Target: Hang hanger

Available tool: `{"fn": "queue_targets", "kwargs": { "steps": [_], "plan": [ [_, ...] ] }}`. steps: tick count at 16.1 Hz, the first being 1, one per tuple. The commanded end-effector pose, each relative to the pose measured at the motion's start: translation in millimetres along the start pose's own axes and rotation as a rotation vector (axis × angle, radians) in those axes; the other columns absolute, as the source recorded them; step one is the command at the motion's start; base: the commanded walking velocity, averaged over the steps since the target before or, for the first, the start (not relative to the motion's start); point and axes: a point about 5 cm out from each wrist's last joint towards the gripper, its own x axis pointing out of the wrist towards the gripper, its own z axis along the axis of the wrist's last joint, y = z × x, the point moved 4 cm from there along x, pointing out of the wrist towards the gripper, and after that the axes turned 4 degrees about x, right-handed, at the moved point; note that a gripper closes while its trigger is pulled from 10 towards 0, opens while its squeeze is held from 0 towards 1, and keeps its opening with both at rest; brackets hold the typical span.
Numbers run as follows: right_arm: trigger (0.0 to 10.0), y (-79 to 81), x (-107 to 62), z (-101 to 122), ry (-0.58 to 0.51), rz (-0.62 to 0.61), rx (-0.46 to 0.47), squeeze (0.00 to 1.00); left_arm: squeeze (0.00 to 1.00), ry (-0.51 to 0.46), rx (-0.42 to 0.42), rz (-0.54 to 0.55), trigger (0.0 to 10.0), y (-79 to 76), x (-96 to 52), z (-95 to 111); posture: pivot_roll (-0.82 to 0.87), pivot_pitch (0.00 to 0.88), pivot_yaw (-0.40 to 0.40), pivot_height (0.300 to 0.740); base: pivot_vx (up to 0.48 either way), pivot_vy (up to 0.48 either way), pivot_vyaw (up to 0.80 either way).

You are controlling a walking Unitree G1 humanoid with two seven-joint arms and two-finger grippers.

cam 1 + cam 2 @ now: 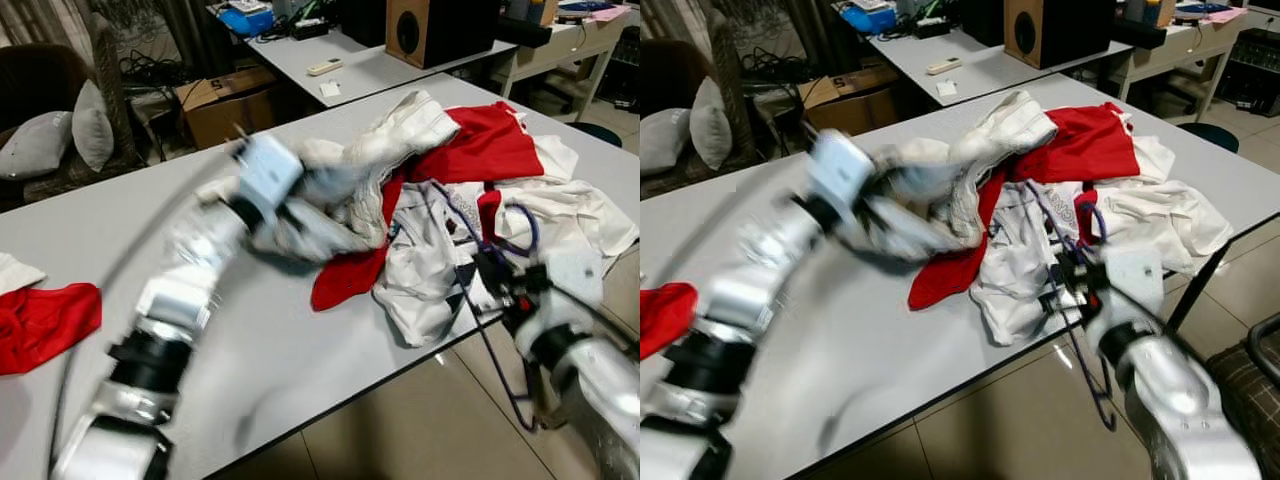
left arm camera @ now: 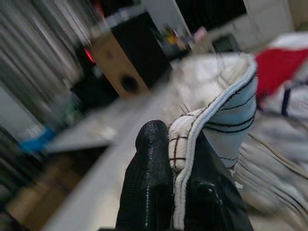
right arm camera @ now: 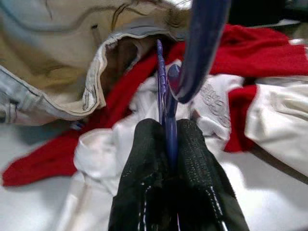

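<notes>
A grey tabletop [image 1: 300,370] carries a heap of red and white clothes [image 1: 470,200]. The left hand [image 2: 180,159] is clamped on the striped edge of a white garment [image 2: 226,125] above the heap's left side. At the tabletop's near edge, the right hand [image 3: 168,144] is clenched around a thin purple plastic hanger [image 3: 166,103].

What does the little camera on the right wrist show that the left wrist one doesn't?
Right wrist: the right gripper shut on a thin purple plastic hanger, above a red garment.
Left wrist: the left gripper pinching a white striped cloth edge, with a wooden speaker box behind.
Both: black fingers and the heap of white clothes.
</notes>
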Motion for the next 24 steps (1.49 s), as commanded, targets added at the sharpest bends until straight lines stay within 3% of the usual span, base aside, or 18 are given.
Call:
{"fn": "queue_targets", "kwargs": {
  "steps": [1, 4, 7, 9, 10, 11, 12, 13, 14, 17, 18, 19, 20, 21, 22, 23, 24],
  "plan": [
    [10.0, 3.3, 7.0, -4.6, 0.045, 0.052, 0.048, 0.0, 0.0, -0.095, 0.076, 0.019, 0.0, 14.2, -3.7, 23.4, -0.17, 0.0, 0.147, 0.74, 0.0, 0.0, 0.0],
    [10.0, 7.8, 28.4, 13.4, 0.006, 0.15, 0.068, 0.0, 0.0, -0.217, 0.157, 0.001, 0.0, 22.2, -17.8, 45.2, -0.13, 0.0, 0.121, 0.74, 0.0, 0.0, 0.0],
    [10.0, 10.4, 45.4, 31.4, -0.028, 0.219, 0.06, 0.0, 0.0, -0.283, 0.223, -0.018, 0.0, 32.6, -32.3, 54.4, -0.11, 0.0, 0.102, 0.74, 0.0, 0.0, 0.0],
    [10.0, 14.9, 50.3, 38.9, -0.041, 0.26, 0.041, 0.0, 0.0, -0.254, 0.279, -0.016, 0.0, 40.8, -37.6, 52.1, -0.09, 0.0, 0.088, 0.74, 0.0, 0.0, 0.0],
    [10.0, 23.4, 49.4, 45.9, -0.041, 0.326, 0.051, 0.0, 0.0, -0.182, 0.308, 0.052, 0.0, 61.3, -41.3, 42.7, -0.07, 0.0, 0.069, 0.74, 0.0, 0.0, 0.0],
    [10.0, 26.3, 47.1, 45.0, -0.026, 0.352, 0.047, 0.0, 0.0, -0.155, 0.312, 0.098, 0.0, 71.4, -42.4, 39.8, -0.07, 0.0, 0.065, 0.74, 0.0, 0.0, 0.0],
    [10.0, 30.4, 40.8, 42.1, -0.002, 0.394, 0.021, 0.0, 0.0, -0.124, 0.302, 0.221, 0.0, 96.7, -47.2, 39.1, -0.07, 0.0, 0.062, 0.74, 0.0, 0.0, 0.0],
    [10.0, 33.0, 34.3, 42.0, -0.004, 0.433, 0.023, 0.0, 0.0, -0.117, 0.249, 0.354, 0.0, 122.4, -53.8, 42.2, -0.06, 0.0, 0.061, 0.74, 0.0, 0.0, 0.0],
    [10.0, 36.6, 27.8, 43.1, -0.02, 0.472, 0.045, 0.0, 0.0, -0.108, 0.207, 0.436, 0.0, 138.4, -59.6, 43.0, -0.06, 0.0, 0.061, 0.74, 0.0, 0.0, 0.0],
    [10.0, 48.4, 9.6, 40.9, -0.037, 0.561, 0.072, 0.0, 0.0, -0.088, 0.177, 0.556, 0.0, 160.0, -70.9, 44.4, -0.06, 0.0, 0.07, 0.74, 0.0, 0.0, 0.0],
    [10.0, 56.4, -4.2, 34.8, -0.026, 0.601, 0.089, 0.0, 0.0, -0.028, 0.099, 0.485, 0.0, 145.1, -66.7, 28.7, -0.06, 0.0, 0.076, 0.74, 0.0, 0.0, 0.0],
    [10.0, 61.0, -11.1, 29.6, -0.01, 0.619, 0.101, 0.0, 0.0, 0.054, 0.072, 0.367, 0.0, 119.3, -62.5, 8.9, -0.06, 0.0, 0.076, 0.74, 0.0, 0.0, 0.0],
    [10.0, 63.0, -14.2, 27.4, -0.002, 0.627, 0.105, 0.0, 0.0, 0.088, 0.073, 0.333, 0.0, 109.2, -62.6, 0.9, -0.06, 0.0, 0.08, 0.74, 0.0, 0.0, 0.0],
    [10.0, 70.7, -29.0, 16.6, 0.034, 0.645, 0.124, 0.0, 0.0, 0.246, 0.017, 0.294, 0.0, 78.7, -77.1, -39.2, -0.08, 0.0, 0.098, 0.74, 0.0, 0.0, 0.0],
    [10.0, 71.3, -33.7, 12.8, 0.047, 0.635, 0.138, 0.0, 0.0, 0.312, -0.014, 0.244, 0.0, 62.5, -83.3, -54.3, -0.08, 0.0, 0.097, 0.74, 0.0, 0.0, 0.0],
    [10.0, 65.1, -33.1, 6.8, 0.059, 0.56, 0.159, 0.0, 0.0, 0.33, -0.113, 0.118, 0.0, 27.1, -84.1, -65.3, -0.08, 0.0, 0.096, 0.74, 0.0, 0.0, 0.0],
    [10.0, 63.8, -33.1, 5.4, 0.062, 0.543, 0.163, 0.0, 0.0, 0.327, -0.139, 0.102, 0.0, 20.7, -84.0, -66.5, -0.08, 0.0, 0.096, 0.74, 0.0, 0.0, 0.0]
  ]
}}
